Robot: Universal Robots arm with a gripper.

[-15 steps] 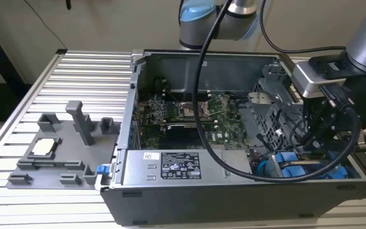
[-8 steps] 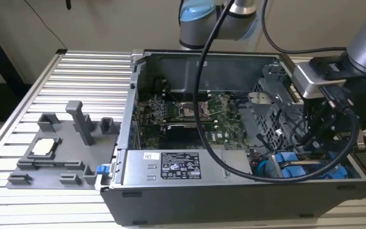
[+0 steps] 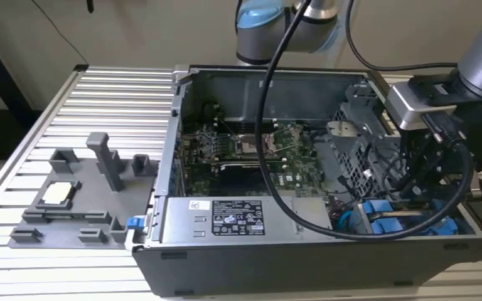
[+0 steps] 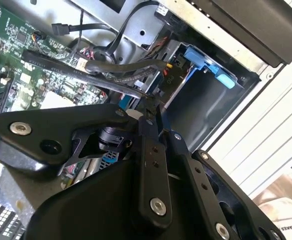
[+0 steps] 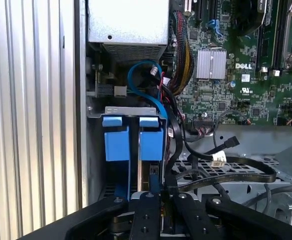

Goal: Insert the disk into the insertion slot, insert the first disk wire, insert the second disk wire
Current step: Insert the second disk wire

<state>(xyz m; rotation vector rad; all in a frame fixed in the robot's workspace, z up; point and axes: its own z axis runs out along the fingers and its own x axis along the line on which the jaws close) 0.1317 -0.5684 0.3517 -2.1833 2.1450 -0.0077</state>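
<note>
One blue-railed drive stands in the dark-grey drive cage point(image 5: 131, 110) at the case's front corner. The disk point(image 5: 151, 138) is in line with my gripper point(image 5: 158, 186), seated in its insertion slot; an empty bay point(image 5: 116, 139) is beside it. My gripper's fingers point(image 4: 154, 160) are drawn close together, shut on the plug end of a flat black disk wire point(image 4: 111, 82) just above the disk's edge. In the exterior view the gripper point(image 3: 417, 188) reaches down into the case over the blue carriers point(image 3: 388, 219).
A silver power-supply box point(image 5: 128, 22) borders the cage, and a blue cable point(image 5: 141, 80) and loose black cables point(image 5: 220, 165) crowd the space by the motherboard point(image 5: 235, 75). On the slatted table point(image 3: 98, 100) a grey fixture point(image 3: 82, 200) stands at the exterior view's left.
</note>
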